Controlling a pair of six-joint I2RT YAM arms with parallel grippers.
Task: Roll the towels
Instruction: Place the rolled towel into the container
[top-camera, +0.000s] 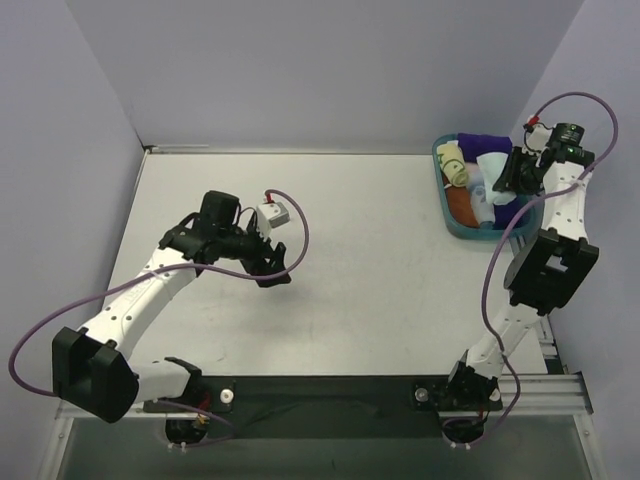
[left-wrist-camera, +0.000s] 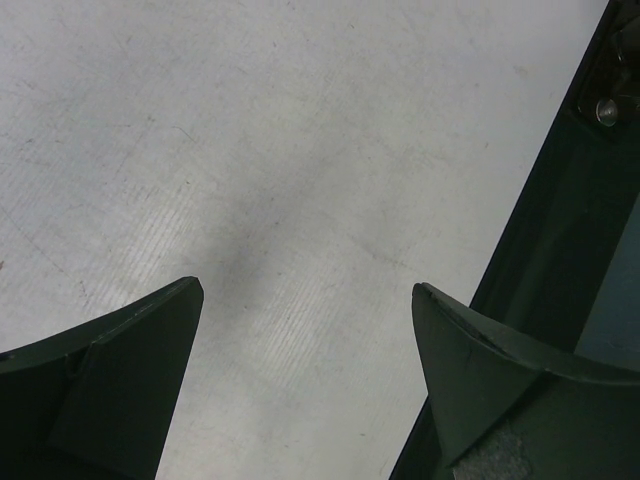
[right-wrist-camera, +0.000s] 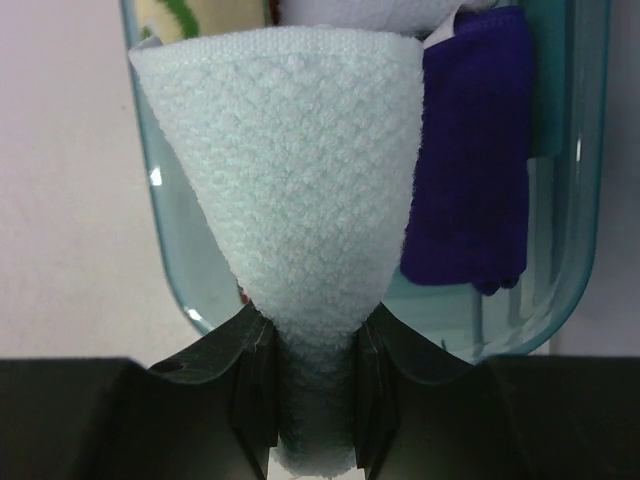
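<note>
The right gripper (right-wrist-camera: 312, 335) is reaching over the teal bin (top-camera: 441, 192), and its jaws are clamped on the mint-aqua towel (right-wrist-camera: 290, 190). The two fingers are pinching the narrow end of this cloth. The rest is fanning out wide beyond them (like a cone in the right wrist view), in front of one rounded end of the bin.

The pale yellow towel (top-camera: 455, 172) with green marks is lying inside the bin, at its left side as the top camera is seeing it. It seems to be in a roll, but it is small in that view and I cannot be sure. Other cloths are sharing the same bin. A purple cloth (right-wrist-camera: 470, 180) is lying at the far end, an orange roll (top-camera: 458, 207) is sitting at the near end, and a white cloth (top-camera: 492, 165) is lying around the middle, just beside the right gripper.

The left gripper (top-camera: 272, 268) is hovering over the grey table (top-camera: 380, 290), well apart from the bin and to its left. Its jaws are standing wide apart, and only the bare table surface is showing between the fingers (left-wrist-camera: 130, 380). A black rail (left-wrist-camera: 560, 260) is showing at one border of the left wrist view, much nearer to the arm bases than the bin is.
</note>
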